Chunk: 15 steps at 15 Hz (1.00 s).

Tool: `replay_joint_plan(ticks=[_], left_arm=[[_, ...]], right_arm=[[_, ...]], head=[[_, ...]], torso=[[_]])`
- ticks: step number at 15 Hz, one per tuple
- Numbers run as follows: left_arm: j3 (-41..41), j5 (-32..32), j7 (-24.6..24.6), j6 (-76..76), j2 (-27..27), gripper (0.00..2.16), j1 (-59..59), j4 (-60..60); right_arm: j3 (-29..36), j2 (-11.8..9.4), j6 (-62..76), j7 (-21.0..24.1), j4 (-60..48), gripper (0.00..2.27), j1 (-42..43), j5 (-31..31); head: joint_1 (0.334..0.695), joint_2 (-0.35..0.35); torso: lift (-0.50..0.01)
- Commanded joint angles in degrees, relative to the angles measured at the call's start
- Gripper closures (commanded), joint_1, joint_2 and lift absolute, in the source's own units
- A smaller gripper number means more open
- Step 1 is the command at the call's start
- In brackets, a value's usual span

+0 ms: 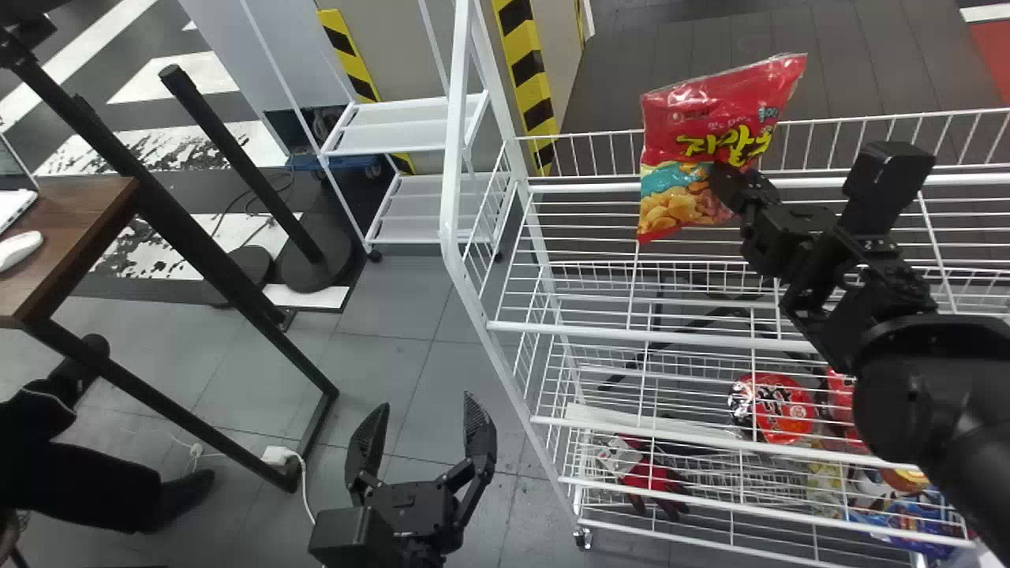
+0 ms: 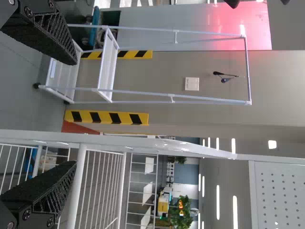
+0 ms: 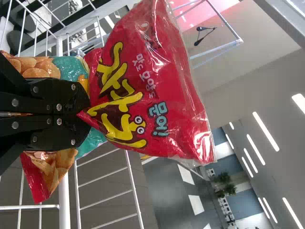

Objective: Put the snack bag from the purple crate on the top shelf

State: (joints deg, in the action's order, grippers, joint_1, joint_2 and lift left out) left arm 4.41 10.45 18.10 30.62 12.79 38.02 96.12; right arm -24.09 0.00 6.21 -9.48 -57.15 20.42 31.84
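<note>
Red and shiny, the snack bag (image 1: 690,118) is up by the top shelf (image 1: 568,330) of the white rack (image 1: 453,158). The right gripper (image 1: 727,188) has it: two black fingers press close together and pinch a fold near the bag's middle. I can't tell if the bag touches the rack. The left gripper (image 1: 426,401) is beside the rack, with its two fingers spread wide and grey floor showing between them. Lower in the rack sits a red tub (image 1: 785,410)

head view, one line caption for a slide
Right hand gripping a red snack bag at a white wire rack
</note>
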Motion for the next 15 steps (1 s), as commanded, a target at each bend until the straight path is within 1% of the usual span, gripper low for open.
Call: replay_joint_plan(ticks=[1, 4, 9, 11, 12, 13, 14, 15], left_arm=[[-0.01, 0.01, -0.08, 0.0, 0.04, 0.06, -0.23, -0.15], [-0.01, 0.01, -0.08, -0.18, -0.05, 0.06, -0.4, -0.24], [-0.01, 0.1, -0.08, 0.0, 0.04, 0.06, -0.4, -0.24], [-0.01, 0.1, -0.08, 0.0, 0.04, 0.06, -0.4, -0.24], [-0.01, 0.1, -0.08, 0.0, 0.04, 0.06, -0.4, -0.24], [-0.1, 0.1, -0.08, 0.0, 0.04, 0.06, -0.4, -0.24], [-0.01, 0.18, -0.08, 0.0, 0.04, 0.06, -0.4, -0.24], [-0.1, 0.1, -0.08, 0.0, 0.04, 0.06, -0.32, -0.24]], right_arm=[[0.01, 0.05, -2.48, -0.36, 0.46, 1.61, 0.68, 0.15], [0.19, 0.05, -6.34, -0.45, 1.07, 1.57, 1.55, 0.41], [-0.08, 0.05, -6.34, -0.45, 1.25, 1.54, 1.73, 0.77], [-0.08, 0.05, -5.99, -1.07, 1.16, 1.24, 1.64, 0.85], [-0.08, 0.05, -5.82, -1.07, 1.16, 0.95, 1.64, 0.85], [-0.08, 0.05, -5.82, -1.07, 1.16, 0.59, 1.64, 0.85], [-0.08, 0.05, -5.82, -1.07, 1.07, 0.31, 1.64, 0.85], [-0.08, 0.05, -5.82, -1.07, 1.07, 0.11, 1.64, 0.85]], head=[[0.695, 0.333], [0.695, 0.337], [0.695, 0.34], [0.695, 0.341], [0.695, 0.343], [0.695, 0.344], [0.695, 0.344], [0.695, 0.344]], torso=[[-0.001], [-0.001], [-0.001], [-0.001], [-0.001], [-0.001], [-0.001], [-0.001]])
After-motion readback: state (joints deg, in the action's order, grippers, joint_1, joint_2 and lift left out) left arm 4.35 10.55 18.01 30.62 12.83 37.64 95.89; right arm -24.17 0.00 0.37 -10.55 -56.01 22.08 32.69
